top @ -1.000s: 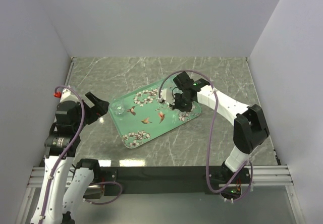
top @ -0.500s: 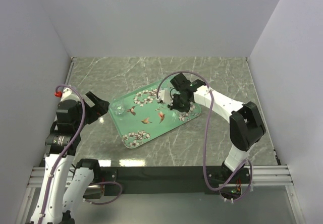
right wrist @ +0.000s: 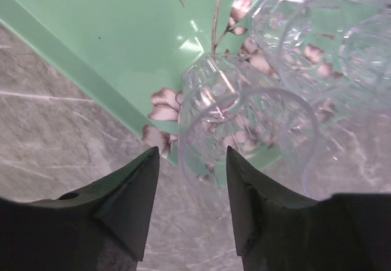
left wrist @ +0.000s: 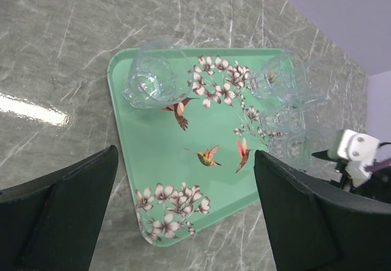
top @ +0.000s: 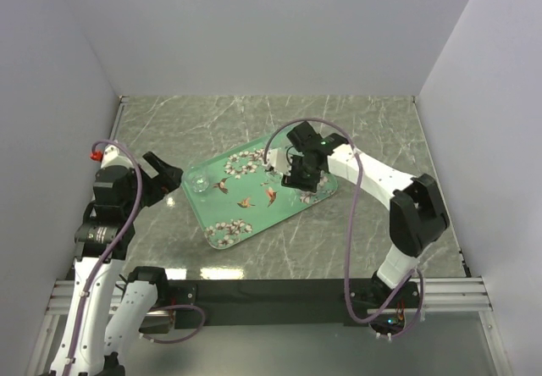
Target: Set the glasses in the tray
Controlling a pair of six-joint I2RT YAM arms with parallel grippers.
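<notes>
The mint-green tray (top: pixel 216 208) printed with blossoms and birds lies slantwise mid-table. One clear glass (top: pixel 199 181) stands in its left corner, also seen from the left wrist as glass (left wrist: pixel 156 82). Several more glasses (left wrist: pixel 284 118) cluster at the tray's right end. My right gripper (top: pixel 301 174) hangs over that cluster. Its jaws are open, and the near wall of a glass (right wrist: pixel 244 130) rises between the fingertips (right wrist: pixel 137 191) at the tray's edge (right wrist: pixel 79 63). My left gripper (left wrist: pixel 186 222) is wide open and holds nothing, above the table left of the tray.
The grey marble table (top: pixel 364 130) is boxed in by pale walls at the back and both sides. A black rail (top: pixel 271 291) runs along the near edge between the arm bases. The right arm's purple cable (top: pixel 354 223) loops over the table's right part.
My right gripper's jaws have parted and let go of the glass wall they were shut on. The glass stands in the tray. The left arm has barely shifted.
</notes>
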